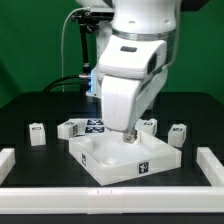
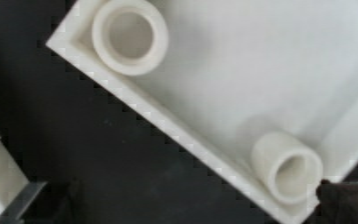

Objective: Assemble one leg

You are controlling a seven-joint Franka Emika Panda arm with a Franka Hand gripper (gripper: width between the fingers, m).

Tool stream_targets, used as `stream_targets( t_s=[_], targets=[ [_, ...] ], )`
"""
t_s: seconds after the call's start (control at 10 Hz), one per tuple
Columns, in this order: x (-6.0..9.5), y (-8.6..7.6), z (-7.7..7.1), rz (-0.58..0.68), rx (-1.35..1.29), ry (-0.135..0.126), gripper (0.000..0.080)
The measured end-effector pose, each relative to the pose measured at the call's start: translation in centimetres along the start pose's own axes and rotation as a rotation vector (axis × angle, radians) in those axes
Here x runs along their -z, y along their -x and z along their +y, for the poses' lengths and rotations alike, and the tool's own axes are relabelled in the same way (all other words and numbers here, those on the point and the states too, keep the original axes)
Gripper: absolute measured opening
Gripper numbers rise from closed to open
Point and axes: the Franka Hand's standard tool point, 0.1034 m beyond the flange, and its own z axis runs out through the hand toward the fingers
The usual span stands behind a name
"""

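Small white legs with marker tags lie in a row at the back: one at the exterior view's left point(image 1: 38, 132), one beside it point(image 1: 68, 129), and two at the right point(image 1: 150, 125) point(image 1: 178, 133). The large white square board point(image 1: 120, 158) lies flat in front of them. My gripper point(image 1: 130, 136) hangs low over the board's back right part. In the wrist view the gripper point(image 2: 185, 205) is open. One finger point(image 2: 23, 203) is over dark table, the other point(image 2: 346, 200) sits at the board point(image 2: 247, 90) by a round corner hole point(image 2: 293, 170). No leg shows between the fingers.
White rails border the work area at the left point(image 1: 6, 165), right point(image 1: 214, 166) and front point(image 1: 110, 203). A white piece with marker tags point(image 1: 92, 126) lies behind the board, partly hidden by the arm. A second corner hole point(image 2: 130, 36) shows in the wrist view.
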Motion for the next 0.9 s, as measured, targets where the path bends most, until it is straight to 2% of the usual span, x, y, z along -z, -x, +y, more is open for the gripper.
stream_targets(
  t_s=[0.1, 0.3, 0.7, 0.8, 0.9],
  targets=[
    [-0.6, 1.1, -0.7, 0.006, 0.03, 0.012, 0.065],
    [-0.8, 2.1, -0.9, 0.02, 0.078, 0.063, 0.065],
    [-1.0, 2.2, -1.0, 0.018, 0.069, 0.054, 0.065],
    [-1.4, 2.9, -1.3, 0.023, 0.194, 0.085, 0.065],
    [-2.3, 4.2, -2.6, 0.019, 0.307, 0.091, 0.065]
  ],
)
